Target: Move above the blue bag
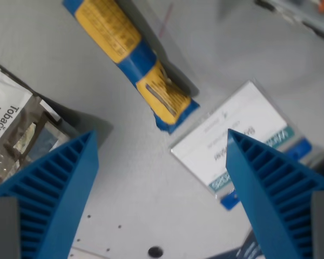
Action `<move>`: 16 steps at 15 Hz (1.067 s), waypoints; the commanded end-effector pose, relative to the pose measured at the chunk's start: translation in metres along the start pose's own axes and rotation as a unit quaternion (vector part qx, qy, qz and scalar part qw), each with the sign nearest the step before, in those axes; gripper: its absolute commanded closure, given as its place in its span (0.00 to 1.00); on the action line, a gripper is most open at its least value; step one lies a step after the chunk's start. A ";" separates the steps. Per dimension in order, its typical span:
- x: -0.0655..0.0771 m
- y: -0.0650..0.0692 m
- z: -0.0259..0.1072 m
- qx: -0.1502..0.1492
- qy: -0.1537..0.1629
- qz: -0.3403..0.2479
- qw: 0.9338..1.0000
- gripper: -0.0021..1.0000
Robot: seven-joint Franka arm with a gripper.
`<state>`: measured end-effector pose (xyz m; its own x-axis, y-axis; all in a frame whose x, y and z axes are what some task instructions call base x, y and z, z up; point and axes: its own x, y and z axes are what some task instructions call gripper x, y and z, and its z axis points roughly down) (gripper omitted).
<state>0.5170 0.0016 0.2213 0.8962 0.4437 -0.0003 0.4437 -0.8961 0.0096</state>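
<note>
Blue bag (134, 59) lies on the tabletop (135, 183) ahead of the spread, empty pincer (161, 141), not yet beneath it. Drifting toward the white packet (235, 137), possibly blue-trimmed, would centre it over the wrong item.

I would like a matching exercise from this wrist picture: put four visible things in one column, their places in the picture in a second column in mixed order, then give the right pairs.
Things:
1. blue and yellow foil bag
2. white printed card with teal stripe
3. dark brown printed packet with white label
4. small dark hole in the grey table

Places:
A. at the bottom edge, between the blue ribbed fingers
B. at the wrist view's left edge
C. top centre, lying diagonally
D. right of centre, partly behind one finger

Pairs: 1-C, 2-D, 3-B, 4-A
</note>
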 end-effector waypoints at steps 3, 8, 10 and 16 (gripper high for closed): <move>0.014 -0.004 0.010 0.000 0.011 -0.158 0.987 0.00; 0.026 -0.010 0.023 0.003 0.009 -0.218 0.976 0.00; 0.031 -0.012 0.028 0.003 0.009 -0.239 0.971 0.00; 0.042 -0.018 0.042 0.002 0.013 -0.273 0.962 0.00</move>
<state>0.5394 0.0348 0.1808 0.6826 0.7305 0.0187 0.7303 -0.6829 0.0190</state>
